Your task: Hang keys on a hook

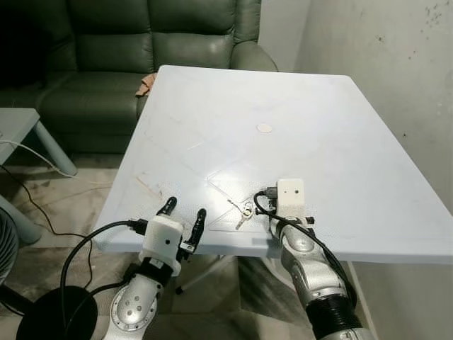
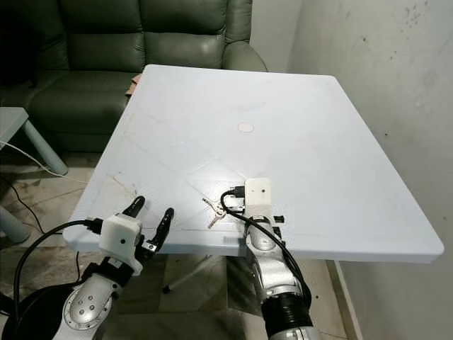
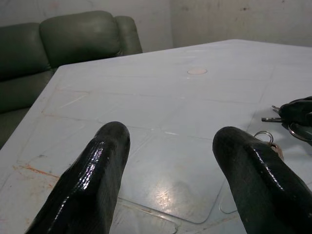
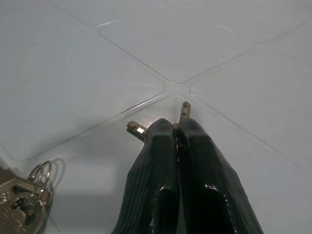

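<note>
Keys [image 4: 181, 113] between low right gripper's [image 4: 177, 127] jaws

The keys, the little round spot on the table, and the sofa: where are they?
keys [image 1: 244, 213], left eye view, on the ring and blades lying on the table.
round spot [image 1: 264, 128], left eye view, on its middle.
sofa [image 1: 113, 49], left eye view, on the back cushion.

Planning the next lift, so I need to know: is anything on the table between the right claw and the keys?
Nothing visible blocks it. The right claw is already shut on part of the keys near the table's front edge, key tips poking past its fingers. The left claw hovers open to the side.
</note>
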`<state>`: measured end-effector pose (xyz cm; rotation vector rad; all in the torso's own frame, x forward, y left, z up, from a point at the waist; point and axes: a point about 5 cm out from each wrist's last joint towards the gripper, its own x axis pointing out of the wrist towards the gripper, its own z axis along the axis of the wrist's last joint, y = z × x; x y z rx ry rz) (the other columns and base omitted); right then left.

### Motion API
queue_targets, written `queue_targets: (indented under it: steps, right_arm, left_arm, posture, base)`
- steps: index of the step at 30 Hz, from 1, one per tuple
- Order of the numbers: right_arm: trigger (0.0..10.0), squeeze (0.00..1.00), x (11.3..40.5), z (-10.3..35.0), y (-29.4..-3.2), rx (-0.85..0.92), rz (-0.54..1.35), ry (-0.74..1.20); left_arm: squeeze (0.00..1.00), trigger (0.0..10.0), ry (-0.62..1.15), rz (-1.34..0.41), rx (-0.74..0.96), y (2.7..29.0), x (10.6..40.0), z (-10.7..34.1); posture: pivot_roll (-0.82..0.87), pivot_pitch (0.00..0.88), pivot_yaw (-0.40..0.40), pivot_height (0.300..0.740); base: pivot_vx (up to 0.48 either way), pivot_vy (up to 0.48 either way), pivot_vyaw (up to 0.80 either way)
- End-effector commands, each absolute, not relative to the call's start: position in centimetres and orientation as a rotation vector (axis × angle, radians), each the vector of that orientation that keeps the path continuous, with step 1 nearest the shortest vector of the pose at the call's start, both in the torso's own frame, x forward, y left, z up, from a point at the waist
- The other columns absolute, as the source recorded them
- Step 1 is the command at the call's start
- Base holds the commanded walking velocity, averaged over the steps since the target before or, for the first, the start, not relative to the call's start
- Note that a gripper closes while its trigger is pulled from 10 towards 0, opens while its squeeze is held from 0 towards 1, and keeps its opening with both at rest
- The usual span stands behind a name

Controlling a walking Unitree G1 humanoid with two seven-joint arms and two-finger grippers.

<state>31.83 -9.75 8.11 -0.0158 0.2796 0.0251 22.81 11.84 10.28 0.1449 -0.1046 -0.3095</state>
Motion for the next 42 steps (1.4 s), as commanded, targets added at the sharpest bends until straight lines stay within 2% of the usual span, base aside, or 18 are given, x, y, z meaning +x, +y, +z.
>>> queue_targets:
  steps: [1,11,16,19,32,33,34,35,36,37,42]
  right_arm:
    - [0.0,0.00,31.5,7.9,-9.9,0.031,0.024,0.282]
    - [0.0,0.00,31.4,10.5,-9.9,0.171,0.152,0.091]
    - [0.0,0.00,31.4,11.8,-10.2,0.158,0.197,-0.005]
    - [0.0,0.00,31.3,13.5,-10.1,0.087,0.277,-0.124]
    - [0.0,0.00,31.2,15.9,-10.1,0.076,0.343,-0.251]
    - [0.2,0.00,31.2,16.5,-10.2,0.096,0.343,-0.270]
    - [0.9,0.00,31.2,17.0,-10.3,0.110,0.343,-0.287]
    - [2.5,0.00,31.2,17.4,-10.4,0.116,0.341,-0.302]
    - [8.1,0.00,31.2,17.7,-10.5,0.117,0.336,-0.305]
    - [10.0,0.00,31.1,18.0,-10.6,0.125,0.345,-0.316]
    - [10.0,0.00,31.0,18.5,-11.2,0.106,0.347,-0.351]
  left_arm:
    - [0.00,10.0,-0.113,-0.310,0.158,11.8,22.8,10.4]
    - [0.00,10.0,-0.117,-0.312,0.159,11.7,23.0,10.5]
    - [0.00,10.0,-0.117,-0.308,0.157,11.7,23.0,10.5]
    - [0.00,10.0,-0.117,-0.293,0.139,11.7,23.2,10.6]
    - [0.00,10.0,-0.151,-0.209,0.054,12.8,24.5,12.0]
    - [0.00,10.0,-0.169,-0.179,0.026,13.2,24.9,12.8]
    - [0.00,10.0,-0.185,-0.153,-0.005,13.7,25.3,13.4]
    - [0.00,10.0,-0.197,-0.129,-0.026,14.1,25.7,14.0]
    - [0.00,10.0,-0.208,-0.109,-0.037,14.6,26.0,14.5]
    - [0.00,10.0,-0.226,-0.078,-0.048,15.4,26.4,15.3]
    - [0.00,10.0,-0.250,-0.018,-0.045,17.4,27.3,16.7]
  posture:
    - [-0.05,0.038,-0.025,0.740]
    - [-0.06,0.039,-0.024,0.740]
    - [-0.06,0.046,-0.023,0.740]
    - [-0.06,0.046,-0.023,0.740]
    - [-0.07,0.049,-0.027,0.740]
    - [-0.07,0.047,-0.027,0.740]
    - [-0.07,0.047,-0.027,0.740]
    - [-0.07,0.047,-0.027,0.740]
    - [-0.07,0.047,-0.027,0.740]
    - [-0.07,0.047,-0.027,0.740]
    - [-0.08,0.041,-0.028,0.740]
  base:
    - [0.000,0.000,0.00]
    - [0.000,0.000,0.00]
    - [0.000,0.000,0.00]
    - [0.000,0.000,0.00]
    - [0.000,0.000,0.00]
    - [0.000,0.000,0.00]
    - [0.000,0.000,0.00]
    - [0.000,0.000,0.00]
    - [0.000,0.000,0.00]
    - [0.000,0.000,0.00]
    - [0.000,0.000,0.00]
